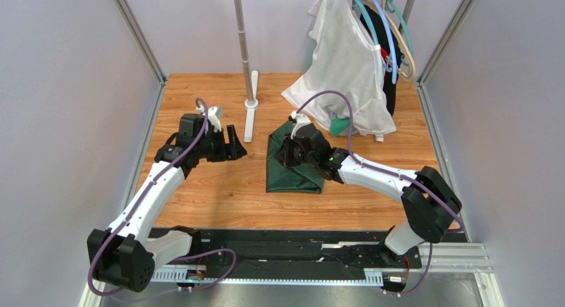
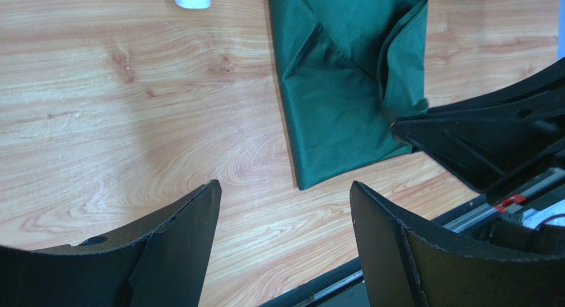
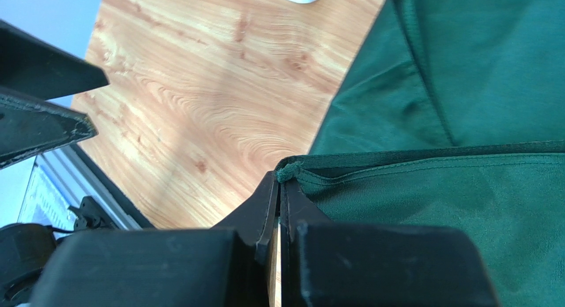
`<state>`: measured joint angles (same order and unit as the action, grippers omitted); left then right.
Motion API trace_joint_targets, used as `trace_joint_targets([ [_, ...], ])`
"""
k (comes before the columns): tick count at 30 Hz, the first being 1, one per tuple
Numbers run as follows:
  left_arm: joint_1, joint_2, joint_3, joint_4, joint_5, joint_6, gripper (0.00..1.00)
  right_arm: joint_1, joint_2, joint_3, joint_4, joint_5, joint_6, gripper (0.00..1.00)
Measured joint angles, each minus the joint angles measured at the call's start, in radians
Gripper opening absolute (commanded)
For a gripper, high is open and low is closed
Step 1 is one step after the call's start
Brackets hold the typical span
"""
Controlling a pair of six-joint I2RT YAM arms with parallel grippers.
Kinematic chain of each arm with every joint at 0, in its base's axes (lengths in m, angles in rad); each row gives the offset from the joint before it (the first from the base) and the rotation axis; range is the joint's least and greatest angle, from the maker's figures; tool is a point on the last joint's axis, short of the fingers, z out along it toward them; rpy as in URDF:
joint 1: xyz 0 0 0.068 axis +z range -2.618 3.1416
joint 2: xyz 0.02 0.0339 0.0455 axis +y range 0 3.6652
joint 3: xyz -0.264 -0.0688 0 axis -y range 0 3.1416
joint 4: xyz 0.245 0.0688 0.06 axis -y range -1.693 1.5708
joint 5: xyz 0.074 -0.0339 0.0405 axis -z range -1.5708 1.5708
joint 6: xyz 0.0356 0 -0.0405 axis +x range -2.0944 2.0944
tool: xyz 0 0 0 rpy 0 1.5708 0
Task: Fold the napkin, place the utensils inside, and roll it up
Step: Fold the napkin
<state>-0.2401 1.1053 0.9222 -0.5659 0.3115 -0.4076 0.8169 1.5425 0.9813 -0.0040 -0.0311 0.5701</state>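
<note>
The dark green napkin [image 1: 292, 175] lies folded into a narrow shape on the wooden table [image 1: 219, 194], near the middle. My right gripper [image 1: 289, 152] is over its upper part, shut on a bunched corner of the napkin [image 3: 289, 169], which it holds slightly raised above the cloth below [image 3: 464, 82]. My left gripper [image 1: 236, 145] hovers to the left of the napkin, open and with nothing in it. In the left wrist view its fingertips [image 2: 211, 191] frame bare wood just short of the napkin's [image 2: 345, 88] near corner. No utensils are in view.
A white stand with a metal pole [image 1: 250, 112] rises just behind the left gripper. A white garment on hangers [image 1: 348, 62] and a brighter green garment [image 1: 339, 126] sit behind the napkin on the right. Grey walls close in both sides; a black rail [image 1: 298, 251] runs along the near edge.
</note>
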Motion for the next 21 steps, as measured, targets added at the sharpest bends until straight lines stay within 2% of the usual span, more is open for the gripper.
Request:
trace_joint_targets([
  [6, 0.0, -0.064, -0.072, 0.05, -0.007, -0.076, 0.8, 0.045, 0.06, -0.005, 0.048, -0.004, -0.024, 0.0],
  [21, 0.0, -0.072, -0.245, 0.158, -0.01, -0.173, 0.8, 0.119, 0.185, -0.014, 0.093, 0.016, -0.094, 0.0],
])
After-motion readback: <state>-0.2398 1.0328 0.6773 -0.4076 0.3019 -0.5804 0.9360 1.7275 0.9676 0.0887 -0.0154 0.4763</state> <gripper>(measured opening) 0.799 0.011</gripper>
